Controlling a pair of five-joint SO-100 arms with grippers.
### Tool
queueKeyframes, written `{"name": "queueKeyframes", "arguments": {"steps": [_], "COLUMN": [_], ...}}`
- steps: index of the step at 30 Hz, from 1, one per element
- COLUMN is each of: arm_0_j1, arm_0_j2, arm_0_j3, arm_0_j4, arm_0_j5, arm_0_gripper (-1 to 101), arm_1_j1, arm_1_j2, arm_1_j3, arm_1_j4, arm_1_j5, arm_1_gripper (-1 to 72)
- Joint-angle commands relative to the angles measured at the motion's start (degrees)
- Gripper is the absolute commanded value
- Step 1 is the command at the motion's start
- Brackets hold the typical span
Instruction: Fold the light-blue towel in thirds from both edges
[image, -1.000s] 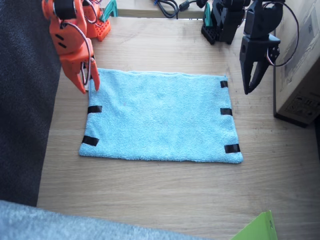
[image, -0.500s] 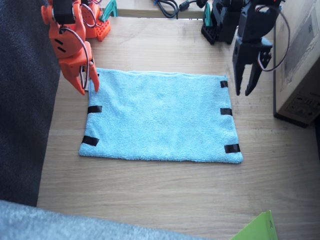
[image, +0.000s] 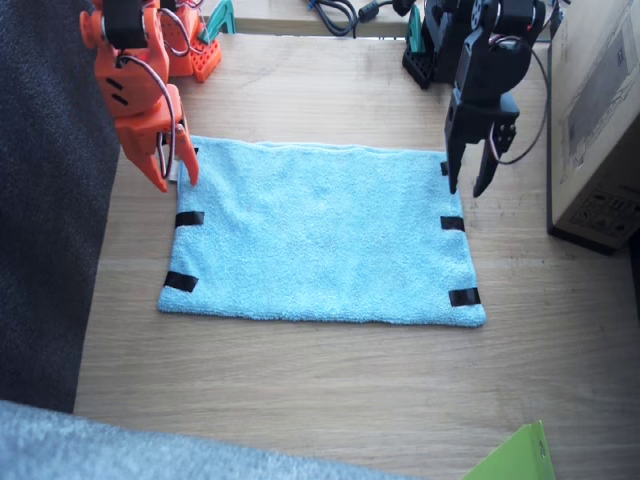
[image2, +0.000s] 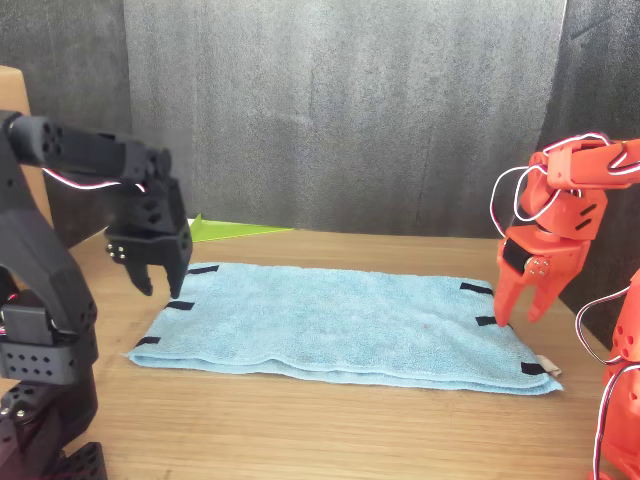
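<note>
The light-blue towel (image: 320, 235) (image2: 340, 325) lies flat and unfolded on the wooden table. Black tape strips mark its short edges (image: 452, 223) (image: 188, 218). My black left gripper (image: 467, 190) (image2: 160, 290) hangs open, pointing down just above the far corner of one short edge. My orange right gripper (image: 178, 182) (image2: 520, 318) is open over the far corner of the other short edge and hides the strip there. Neither holds any cloth. A small white tag (image2: 545, 368) sticks out near the right gripper's end.
A cardboard box (image: 600, 120) stands close beside the left arm. Dark grey fabric (image: 50, 200) runs along the table's side by the right arm. A green sheet corner (image: 515, 460) and pale cloth (image: 100, 445) lie at the near edge.
The left gripper has moved inward from beside the box to the towel's far corner. The right gripper has barely shifted.
</note>
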Motion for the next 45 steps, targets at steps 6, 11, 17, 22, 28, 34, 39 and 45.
{"name": "queueKeyframes", "arguments": {"steps": [6, 11, 17, 22, 28, 34, 39, 45], "arm_0_j1": [-0.4, -0.4, -0.3, -0.2, -0.3, -0.4, -0.3, -0.5], "arm_0_j2": [2.7, 2.0, 0.7, 0.5, 0.4, 0.3, 0.2, -0.9], "arm_0_j3": [1.4, 0.9, -0.2, -0.4, -0.4, -0.7, -1.1, -2.2], "arm_0_j4": [1.8, 1.9, 2.3, 2.3, 2.4, 2.7, 3.5, 5.5], "arm_0_j5": [1.6, 1.8, 2.1, 2.2, 2.4, 2.5, 2.5, 2.5], "arm_0_gripper": [21, 22, 22, 22, 22, 22, 21, 21], "arm_1_j1": [0.4, 0.4, 0.4, 0.2, 0.4, 0.8, 0.9, 1.3], "arm_1_j2": [0.7, 0.3, -1.7, -4.0, -6.6, -8.9, -10.1, -10.4], "arm_1_j3": [0.3, 0.3, 1.1, 1.1, 0.0, -0.6, -0.6, -0.9], "arm_1_j4": [0.2, 0.2, -1.1, -2.6, -3.4, -3.5, -3.9, -3.7], "arm_1_j5": [0.3, 0.4, 0.4, 0.4, 0.3, 0.1, -0.2, -0.3], "arm_1_gripper": [23.8, 23.8, 23.8, 23.9, 24.1, 24.1, 23.8, 23.8]}}
